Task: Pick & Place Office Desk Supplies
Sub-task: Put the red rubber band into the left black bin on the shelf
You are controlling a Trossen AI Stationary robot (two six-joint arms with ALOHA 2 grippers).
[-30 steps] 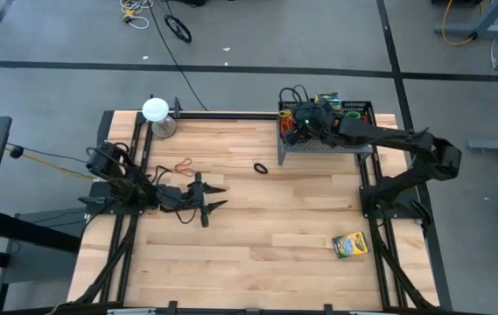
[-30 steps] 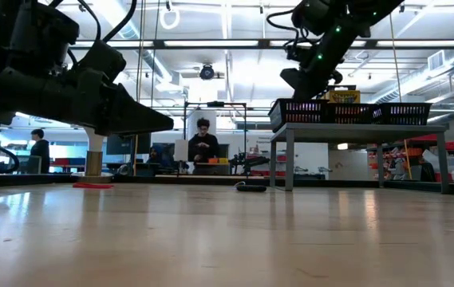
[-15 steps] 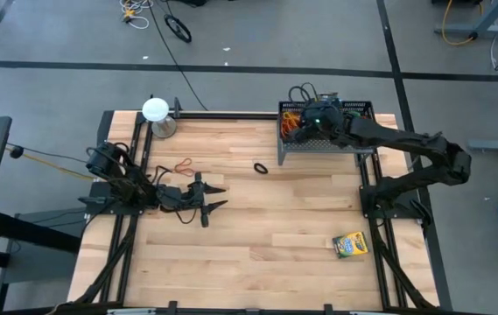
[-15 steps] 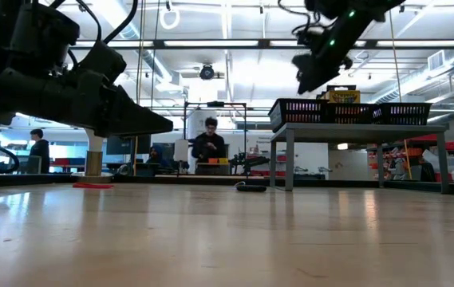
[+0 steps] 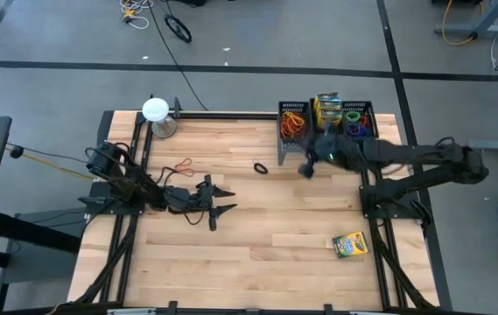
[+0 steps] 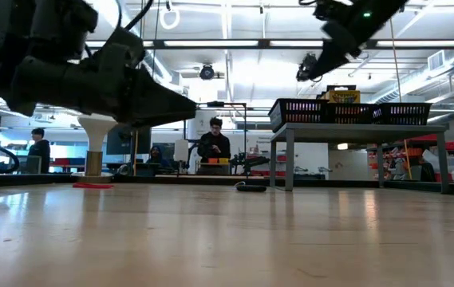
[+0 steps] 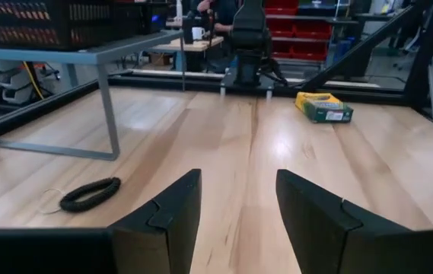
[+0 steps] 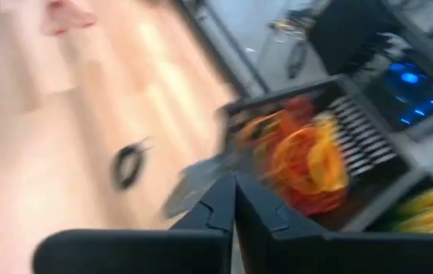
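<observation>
R gripper (image 5: 305, 169) pressed shut, empty, just off the wire rack (image 5: 294, 143); L gripper (image 5: 220, 203) spread, holding nothing.
High: black band (image 5: 260, 167) on table between arms, red band (image 5: 181, 165) near L arm, crayon box (image 5: 349, 244) at R front, another box (image 5: 328, 108) in rack w/ bands.
L wrist: fingers (image 7: 172, 215) apart, black band (image 7: 89, 194) ahead.
R wrist: fingers (image 8: 214, 209) touching, blurred.

Left tool (image 5: 221, 203) gapes low; right tool (image 8: 234, 199), fingers together, hangs raised.
</observation>
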